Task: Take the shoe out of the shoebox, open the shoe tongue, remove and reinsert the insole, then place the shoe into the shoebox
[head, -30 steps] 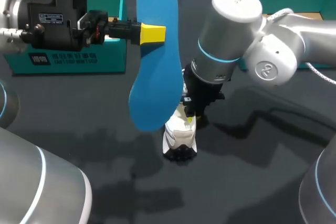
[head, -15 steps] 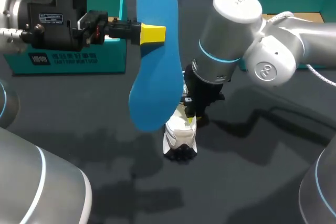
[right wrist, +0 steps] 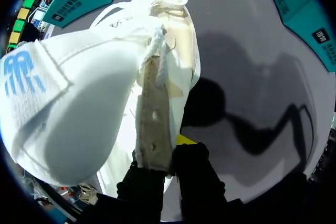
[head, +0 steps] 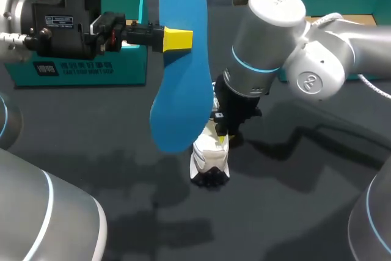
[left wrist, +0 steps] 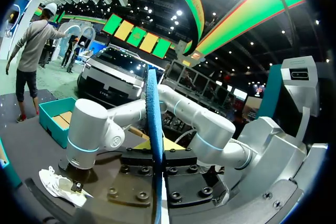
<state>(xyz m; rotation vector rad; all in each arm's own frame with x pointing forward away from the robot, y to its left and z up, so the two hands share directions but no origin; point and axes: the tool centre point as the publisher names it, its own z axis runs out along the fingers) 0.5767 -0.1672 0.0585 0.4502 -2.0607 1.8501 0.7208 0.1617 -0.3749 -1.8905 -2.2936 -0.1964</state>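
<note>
**Surface and finish notes**

From my feed the insole looks like smooth matt blue foam. The shoe is soft white cloth, and its beige eyelet strip is rougher. My right arm has a glossy shell. The table is dark and matt. The shoebox is matt teal card.

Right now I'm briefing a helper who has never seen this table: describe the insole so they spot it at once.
On the dark table, find the teal shoebox at the left, with the left gripper in front of it. That gripper pinches the insole, held upright in the air near the shoe. It is the only bright blue, flat, foot-shaped piece; the shoe is white.
</note>
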